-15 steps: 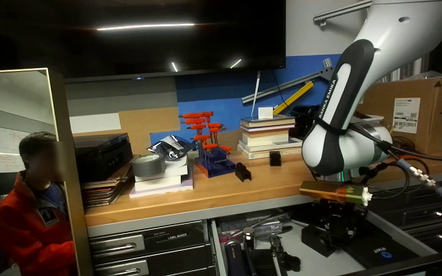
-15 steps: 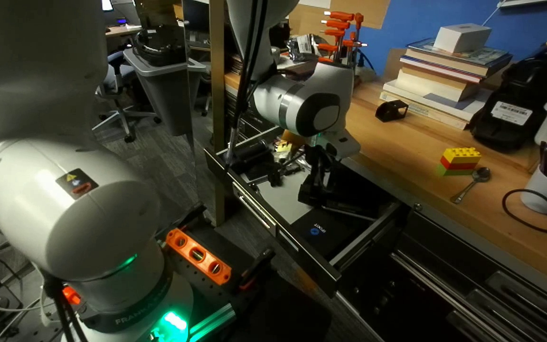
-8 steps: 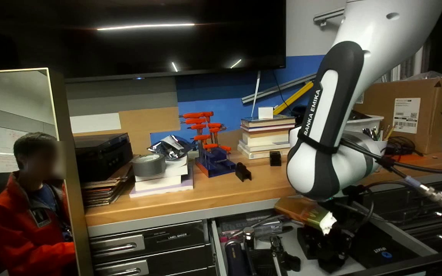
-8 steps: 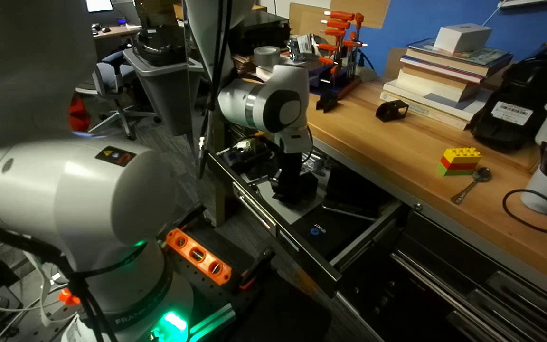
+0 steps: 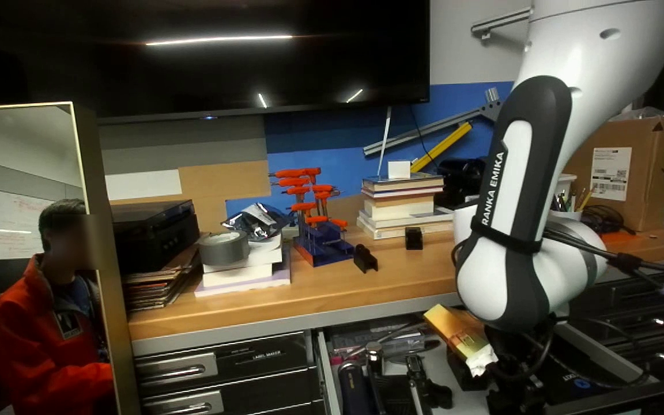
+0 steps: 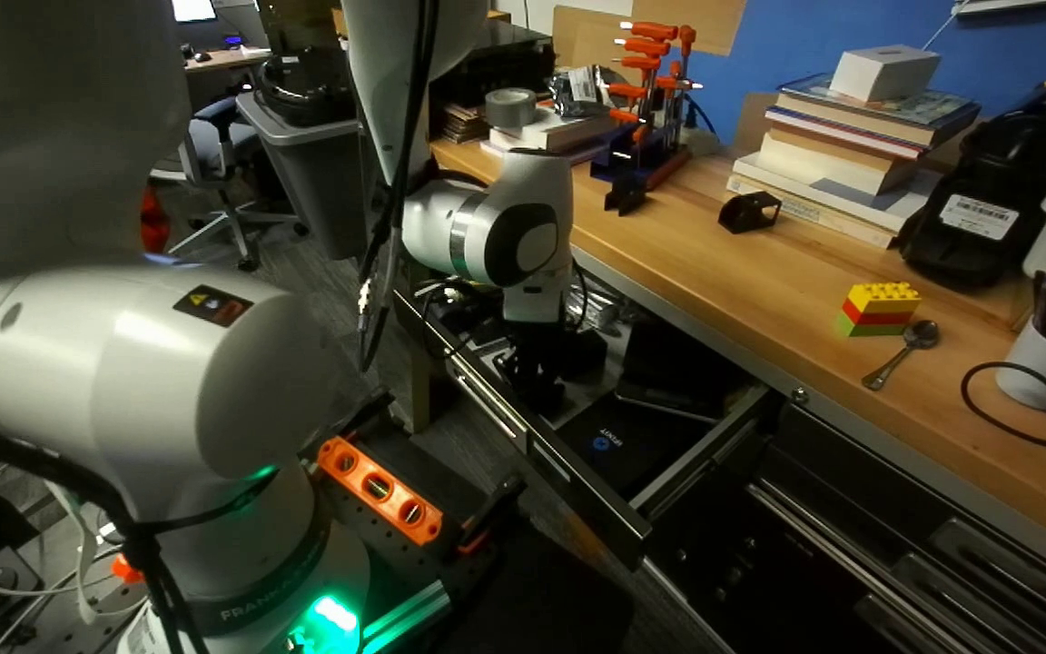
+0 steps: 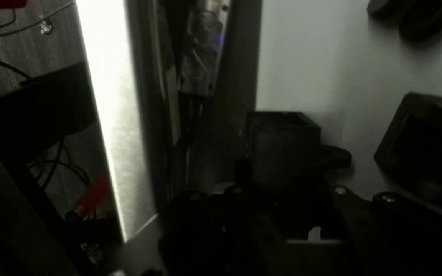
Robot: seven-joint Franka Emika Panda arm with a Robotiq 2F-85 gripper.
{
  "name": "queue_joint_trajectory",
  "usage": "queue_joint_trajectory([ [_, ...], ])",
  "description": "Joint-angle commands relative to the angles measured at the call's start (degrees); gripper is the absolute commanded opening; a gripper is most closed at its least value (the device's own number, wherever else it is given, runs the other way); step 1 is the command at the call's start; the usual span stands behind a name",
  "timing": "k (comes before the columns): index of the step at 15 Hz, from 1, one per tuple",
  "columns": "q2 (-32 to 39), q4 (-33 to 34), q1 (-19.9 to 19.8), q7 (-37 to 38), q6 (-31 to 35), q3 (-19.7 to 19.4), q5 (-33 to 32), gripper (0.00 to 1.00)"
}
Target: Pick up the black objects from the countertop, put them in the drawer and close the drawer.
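A dark hollow block, one of the black objects (image 7: 284,149), sits between the fingers of my gripper (image 7: 282,172), which is shut on it; the dark picture blurs the contact. In an exterior view my gripper (image 6: 537,381) is low inside the pulled-out drawer (image 6: 609,509), close behind its front. Beside it on the drawer's pale floor lies another black block (image 7: 432,149), also visible in an exterior view as a dark block (image 5: 466,374). Two black objects stand on the countertop (image 6: 759,272): a notched piece (image 5: 365,258) by the red tool rack and a hollow piece (image 6: 750,212) before the books.
The drawer also holds tools (image 5: 415,380) and a black iFixit case (image 6: 614,445). On the wooden top are a stack of books (image 5: 404,207), a toy-brick stack (image 6: 880,309), a spoon (image 6: 904,350) and a pen cup (image 6: 1045,368). Cables (image 5: 591,248) hang from the arm.
My gripper has turned and come down deeper into the drawer, shifting toward its front. The block lying on the drawer floor and the two pieces on the countertop have stayed put.
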Motion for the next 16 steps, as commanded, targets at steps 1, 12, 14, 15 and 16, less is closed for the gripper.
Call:
queue_joint_trajectory([
  [1, 0.86, -2.31, -7.11, -1.51, 7.83, 2.86, 1.17, 0.23],
  [12, -4.48, 3.75, -10.45, -19.96, -0.32, 2.76, -3.02, 1.0],
  [14, -6.96, 7.0, -11.57, -25.19, -6.92, 2.79, -6.12, 1.0],
  [15, -8.12, 8.66, -12.65, -27.54, -10.13, 3.48, -7.33, 1.0],
  [16, -9.64, 10.58, -13.85, -30.04, -14.12, 3.99, -8.64, 1.0],
])
